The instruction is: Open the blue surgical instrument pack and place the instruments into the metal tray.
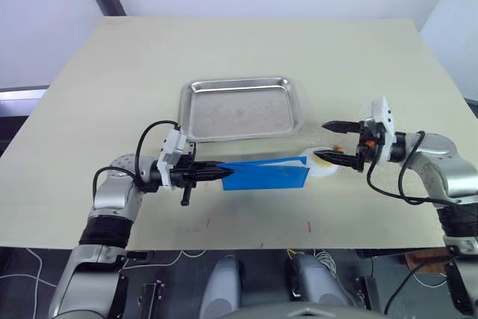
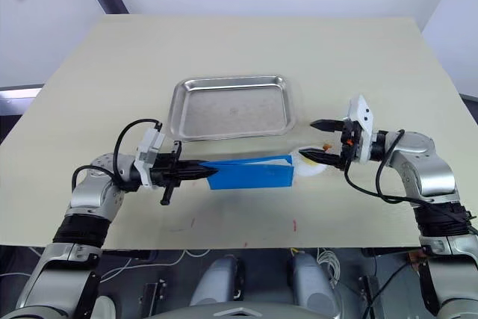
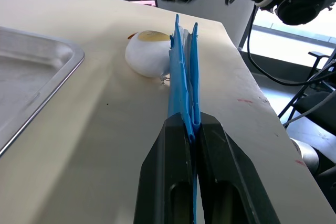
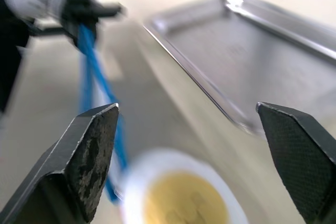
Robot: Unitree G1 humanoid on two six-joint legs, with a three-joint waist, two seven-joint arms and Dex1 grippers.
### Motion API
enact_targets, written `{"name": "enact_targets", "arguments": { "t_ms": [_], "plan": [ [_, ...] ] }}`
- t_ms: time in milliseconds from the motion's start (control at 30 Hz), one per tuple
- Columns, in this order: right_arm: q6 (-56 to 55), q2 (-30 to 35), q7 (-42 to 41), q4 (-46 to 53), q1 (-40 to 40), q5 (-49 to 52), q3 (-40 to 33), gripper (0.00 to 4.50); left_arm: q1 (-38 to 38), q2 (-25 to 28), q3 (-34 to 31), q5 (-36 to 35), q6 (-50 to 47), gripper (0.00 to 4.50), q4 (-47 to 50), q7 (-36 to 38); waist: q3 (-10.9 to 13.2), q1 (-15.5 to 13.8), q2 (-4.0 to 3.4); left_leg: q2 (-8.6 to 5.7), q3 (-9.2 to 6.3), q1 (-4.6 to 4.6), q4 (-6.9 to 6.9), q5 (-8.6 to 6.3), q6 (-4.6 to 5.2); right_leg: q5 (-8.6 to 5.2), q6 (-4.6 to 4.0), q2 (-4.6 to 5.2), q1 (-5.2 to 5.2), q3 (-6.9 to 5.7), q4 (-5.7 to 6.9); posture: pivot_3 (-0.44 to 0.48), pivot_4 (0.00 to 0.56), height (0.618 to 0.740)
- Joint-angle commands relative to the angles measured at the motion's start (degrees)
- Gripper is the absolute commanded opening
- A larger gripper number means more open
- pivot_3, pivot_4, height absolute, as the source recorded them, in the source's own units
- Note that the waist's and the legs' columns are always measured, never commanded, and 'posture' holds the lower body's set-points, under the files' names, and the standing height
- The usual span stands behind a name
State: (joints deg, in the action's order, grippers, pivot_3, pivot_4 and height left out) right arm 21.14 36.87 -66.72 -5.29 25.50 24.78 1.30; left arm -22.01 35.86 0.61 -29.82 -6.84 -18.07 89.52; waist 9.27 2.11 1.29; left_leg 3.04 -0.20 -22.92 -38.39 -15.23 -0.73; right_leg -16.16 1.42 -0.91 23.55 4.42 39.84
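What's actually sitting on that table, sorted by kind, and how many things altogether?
Metal tray: 1
Blue surgical instrument pack, pinched at one end by the left gripper: 1
White-and-yellow egg-shaped toy, below the open right gripper: 1
Total: 3

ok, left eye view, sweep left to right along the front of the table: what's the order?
Left gripper, shut on the pack's end → blue pack → egg toy → right gripper, jaws open over the toy. The tray lies farther back, so it is left out of the order.
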Motion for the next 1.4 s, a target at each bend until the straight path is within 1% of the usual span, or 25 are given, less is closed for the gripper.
{"name": "enact_targets", "arguments": {
  "t_ms": [33,233,267,333,367,400,433,467,533,567,600,633,667,733,867,933,1000,1100,1233,1400],
  "plan": [
    [-2.61,0.63,0.69,-2.32,-1.03,-3.29,0.75,4.38,0.47,0.05,1.05,0.91,1.12,0.0,0.98,2.76,0.0,0.05,0.0,0.0,0.01,0.0,0.0,0.0,0.0,0.0,0.0,0.0,0.0,0.01,0.0,0.0,0.15,0.74],
    [-0.05,1.07,-0.07,-3.1,-3.49,-4.69,2.43,4.38,0.76,0.1,1.03,1.13,1.45,0.0,1.28,2.55,-0.01,0.06,-0.01,0.0,0.01,0.01,0.0,0.0,0.0,0.0,0.0,0.0,0.0,0.01,0.01,0.0,0.15,0.74],
    [0.13,1.05,-0.27,-3.03,-3.64,-4.35,2.24,4.17,0.79,0.14,1.01,1.18,1.55,0.0,1.26,2.46,-0.01,0.06,-0.01,0.0,0.01,0.01,0.0,0.0,0.0,0.0,0.0,0.0,-0.01,0.01,0.01,0.0,0.15,0.74],
    [1.12,1.13,-0.68,-2.45,-4.1,-3.22,1.43,3.64,0.93,0.16,1.02,1.32,1.71,0.0,1.41,2.19,-0.01,0.06,-0.01,0.0,0.0,0.02,0.0,0.0,0.0,0.0,0.0,0.0,-0.01,0.01,0.01,0.0,0.15,0.74],
    [1.92,1.16,-0.72,-2.07,-4.34,-2.55,0.93,3.22,1.0,0.14,1.01,1.39,1.82,0.0,1.47,2.06,-0.01,0.06,-0.01,0.0,0.0,0.02,0.0,0.0,0.0,0.0,0.0,-0.01,-0.01,0.0,0.01,0.0,0.15,0.74],
    [2.56,1.41,-0.88,-1.65,-4.58,-2.02,0.53,3.06,1.06,0.11,0.99,1.4,1.86,0.0,1.55,1.94,-0.01,0.06,-0.01,0.0,0.0,0.02,0.0,0.0,0.0,0.0,0.0,-0.01,-0.01,0.0,0.01,0.0,0.15,0.74],
    [2.9,1.73,-1.14,-1.28,-4.8,-1.65,0.24,2.6,1.1,0.07,0.98,1.42,1.89,0.0,1.62,1.84,-0.01,0.04,-0.01,0.0,-0.01,0.02,0.0,0.0,0.0,0.0,0.0,-0.01,-0.02,0.0,0.01,0.0,0.15,0.74],
    [3.22,2.01,-1.38,-0.89,-4.99,-1.26,-0.04,2.28,1.11,0.04,0.98,1.46,1.94,0.0,1.61,1.78,-0.01,0.03,-0.01,0.0,-0.01,0.02,0.0,0.0,0.0,0.0,0.0,0.0,-0.02,0.0,0.01,0.0,0.15,0.74],
    [5.29,2.11,-1.09,0.29,-5.15,1.22,-1.94,1.48,0.95,-0.05,1.04,1.64,2.17,0.0,1.31,1.76,-0.01,0.01,-0.01,0.0,0.0,0.02,0.0,0.0,0.0,0.0,0.0,0.0,-0.02,0.01,0.01,0.0,0.15,0.74],
    [6.07,2.48,-1.21,0.94,-5.25,2.26,-2.87,0.96,0.82,-0.11,1.07,1.74,2.28,0.0,1.11,1.76,-0.01,0.01,-0.01,0.0,0.0,0.02,0.0,0.0,0.0,0.0,0.0,0.0,-0.02,0.01,0.01,0.0,0.15,0.74],
    [6.77,2.84,-1.3,1.48,-5.42,3.42,-4.11,0.53,0.68,-0.19,1.1,1.85,2.39,0.0,0.93,1.76,-0.01,0.01,-0.01,0.0,0.0,0.02,0.0,0.0,0.0,0.0,0.0,0.0,-0.02,0.01,0.0,0.0,0.15,0.74],
    [7.35,3.29,-1.4,1.96,-5.61,4.54,-5.45,0.22,0.57,-0.28,1.14,1.93,2.47,0.0,0.8,1.75,0.0,-0.04,-0.01,0.0,0.0,0.02,0.0,0.0,0.0,0.0,0.0,0.0,-0.02,0.01,0.0,0.0,0.15,0.74],
    [7.81,3.56,-1.42,2.3,-5.77,5.31,-6.37,0.04,0.5,-0.34,1.16,1.99,2.52,0.0,0.73,1.75,0.0,-0.08,-0.02,-0.01,-0.01,0.01,0.0,0.0,0.0,0.0,0.0,0.0,-0.02,0.0,0.0,0.0,0.15,0.74],
    [9.12,4.03,-1.26,3.18,-6.09,7.31,-8.39,0.04,0.5,-0.37,1.17,2.03,2.58,0.0,0.76,1.79,0.0,-0.08,-0.02,-0.01,-0.01,0.01,0.0,0.0,0.0,0.0,0.0,0.0,-0.02,0.01,-0.01,0.0,0.15,0.74],
    [14.15,4.89,0.54,4.62,-4.85,14.2,-15.37,0.04,0.21,-0.51,1.43,2.42,2.74,0.0,0.45,1.75,0.01,-0.06,-0.03,-0.01,-0.01,0.01,0.0,0.0,0.0,0.0,0.0,0.0,-0.02,0.01,-0.01,0.0,0.15,0.74],
    [16.1,5.15,1.1,5.61,-3.94,16.55,-17.04,0.04,-0.13,-0.63,1.54,2.61,2.68,0.0,0.35,1.63,0.01,-0.08,-0.04,-0.01,-0.01,0.01,0.0,0.0,0.0,0.0,0.01,0.0,-0.03,0.01,-0.01,0.0,0.15,0.74],
    [17.71,4.58,1.45,6.58,-2.66,19.79,-18.73,0.04,-0.5,-0.66,1.59,2.78,2.6,0.0,0.22,1.69,0.01,-0.04,-0.04,-0.01,-0.01,0.01,0.0,0.0,0.0,0.0,0.01,0.0,-0.03,0.01,-0.01,0.0,0.15,0.74],
    [21.08,2.72,4.22,8.29,0.06,25.22,-20.73,0.04,-0.88,-0.55,1.77,2.95,2.51,0.0,0.13,1.89,0.01,0.03,-0.04,-0.01,-0.03,0.01,0.0,0.0,0.0,0.0,0.01,-0.01,-0.03,0.0,0.0,0.0,0.15,0.74],
    [22.93,0.63,7.38,11.64,2.19,27.98,-19.83,0.04,-1.03,-0.34,1.97,2.87,2.38,0.0,0.19,1.88,0.02,0.1,-0.05,0.0,-0.03,0.0,0.01,0.0,0.0,0.0,0.01,-0.02,-0.02,0.01,0.0,0.0,0.15,0.74],
    [20.28,-0.47,6.99,16.63,4.39,22.68,-11.37,0.04,-2.53,-0.39,2.39,3.15,2.42,0.0,-0.7,1.6,0.02,0.1,-0.05,0.0,-0.04,-0.01,0.01,0.0,0.0,0.0,0.01,-0.01,-0.02,-0.01,-0.01,0.0,0.15,0.74]
  ]
}}
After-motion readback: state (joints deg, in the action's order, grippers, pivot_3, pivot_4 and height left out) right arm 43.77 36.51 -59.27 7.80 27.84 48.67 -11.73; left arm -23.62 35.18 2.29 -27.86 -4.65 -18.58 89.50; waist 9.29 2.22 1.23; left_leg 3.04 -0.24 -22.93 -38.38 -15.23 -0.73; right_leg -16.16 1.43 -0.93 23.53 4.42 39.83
